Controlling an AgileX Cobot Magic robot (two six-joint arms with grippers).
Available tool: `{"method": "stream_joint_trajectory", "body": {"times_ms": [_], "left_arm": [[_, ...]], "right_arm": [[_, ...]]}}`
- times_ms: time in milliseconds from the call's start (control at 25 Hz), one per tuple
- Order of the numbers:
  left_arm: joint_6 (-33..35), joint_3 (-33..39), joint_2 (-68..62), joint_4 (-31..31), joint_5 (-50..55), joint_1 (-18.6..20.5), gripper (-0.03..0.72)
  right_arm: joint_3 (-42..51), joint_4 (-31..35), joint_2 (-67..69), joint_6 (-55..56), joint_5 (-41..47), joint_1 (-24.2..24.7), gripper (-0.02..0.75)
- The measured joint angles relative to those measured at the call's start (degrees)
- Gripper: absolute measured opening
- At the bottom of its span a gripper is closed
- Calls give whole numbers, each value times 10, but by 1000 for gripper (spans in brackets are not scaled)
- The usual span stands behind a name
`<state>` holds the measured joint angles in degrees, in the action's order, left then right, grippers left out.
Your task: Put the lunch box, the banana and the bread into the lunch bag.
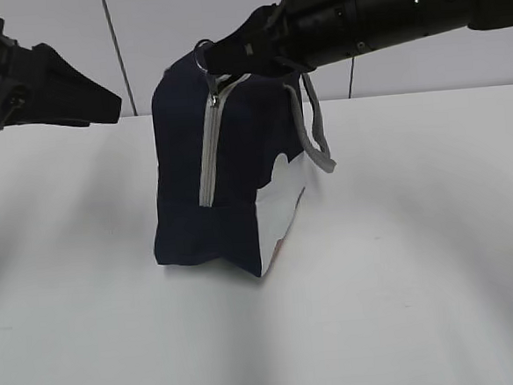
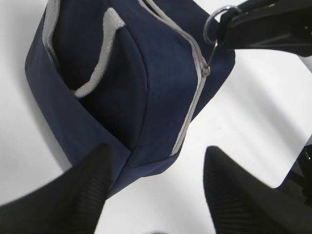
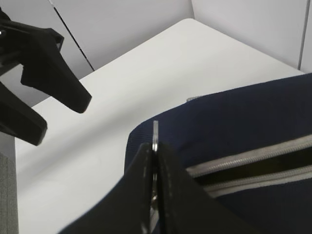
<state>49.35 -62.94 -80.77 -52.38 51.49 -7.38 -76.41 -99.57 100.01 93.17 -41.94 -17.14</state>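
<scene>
Exterior view first: the lunch bag (image 1: pixel 220 177) stands upright on the white bench (image 1: pixel 421 278), navy with a white side panel, its grey zipper (image 1: pixel 206 152) running down the near face. The right gripper (image 1: pixel 216 59) reaches in from the right at the bag's top corner, jaws pinched shut on the ring pull (image 1: pixel 201 55), and a grey strap handle (image 1: pixel 318 126) hangs just below that arm. The left gripper (image 1: pixel 100 102) hovers well off to the bag's left, touching nothing. Over to the left wrist view: the left gripper (image 2: pixel 158 185) has its jaws spread wide with nothing between them but bare bench, the bag's lower corner just ahead of the left-hand jaw. Beyond it, the ring pull (image 2: pixel 214 24) sits clamped in the black tips of the other arm. Now the right wrist view: the right gripper (image 3: pixel 155 151) has its jaws pressed tight together on the thin metal ring pull (image 3: pixel 155 134), which pokes up edge-on from between them. Right beside the jaws, the zipper (image 3: pixel 248 170) shows a dark gap between its two grey tracks. The left gripper (image 3: pixel 61 107) waits open across the bench.
</scene>
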Motion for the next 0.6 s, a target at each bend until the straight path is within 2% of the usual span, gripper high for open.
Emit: {"method": "stream_joint_trajectory", "body": {"times_ms": [320, 600], "left_arm": [[58, 0, -39, -45, -9, 0, 424], [117, 0, -60, -100, -36, 0, 424]], "right_arm": [[-26, 25, 3, -27, 5, 0, -16], [-29, -4, 5, -11, 2, 0, -16]]}}
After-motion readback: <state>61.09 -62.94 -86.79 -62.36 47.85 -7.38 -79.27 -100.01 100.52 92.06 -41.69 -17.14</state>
